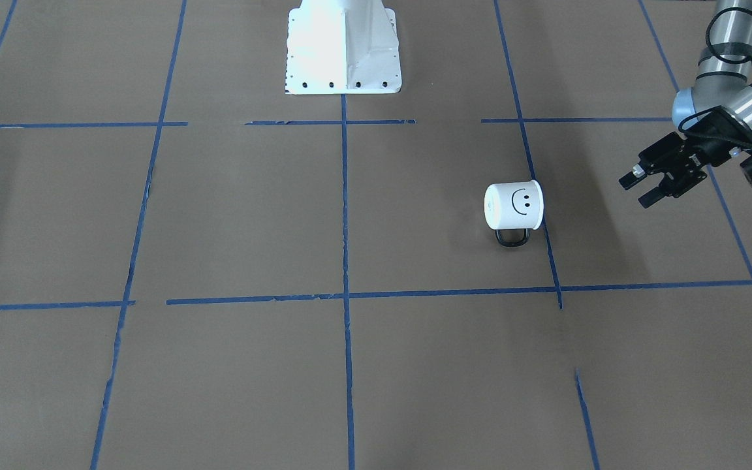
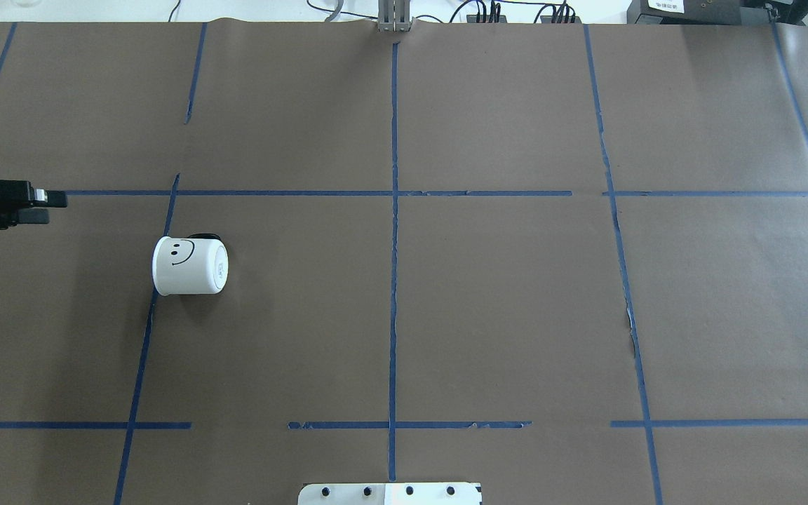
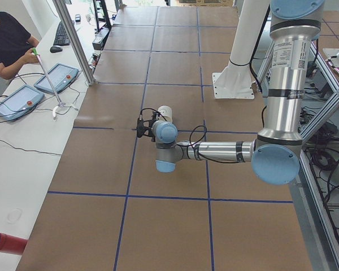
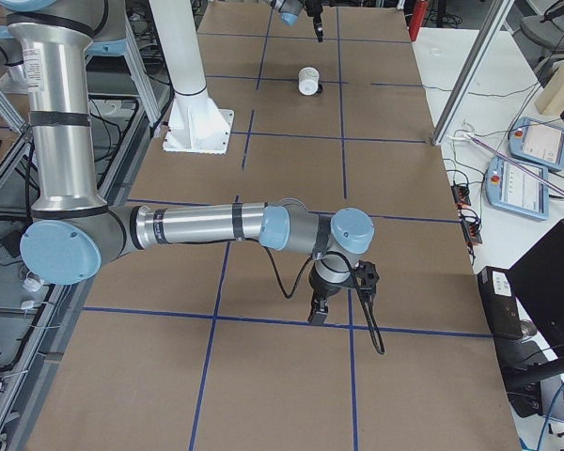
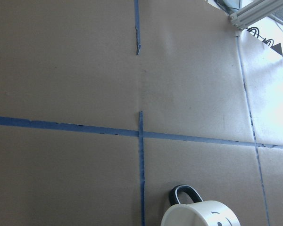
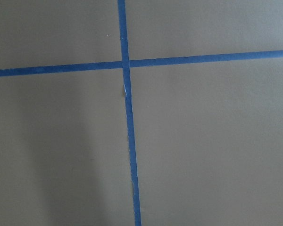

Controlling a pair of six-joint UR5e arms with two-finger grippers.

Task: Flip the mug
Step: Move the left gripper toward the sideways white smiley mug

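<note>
The white mug (image 1: 513, 205) with a black smiley face lies on its side on the brown table. Its flat base faces the table's middle and its dark handle (image 1: 512, 239) points to the operators' side. It also shows in the overhead view (image 2: 189, 265), the right side view (image 4: 308, 80) and at the bottom edge of the left wrist view (image 5: 203, 214). My left gripper (image 1: 640, 189) is open and empty, hovering apart from the mug on its outer side, seen at the overhead view's left edge (image 2: 46, 208). My right gripper (image 4: 317, 315) shows only in the right side view; I cannot tell if it is open.
The table is covered in brown paper with a grid of blue tape lines (image 1: 344, 294). The robot's white base plate (image 1: 343, 49) stands at the table's middle on the robot's side. Operator consoles (image 3: 22, 99) lie on a side bench past the table.
</note>
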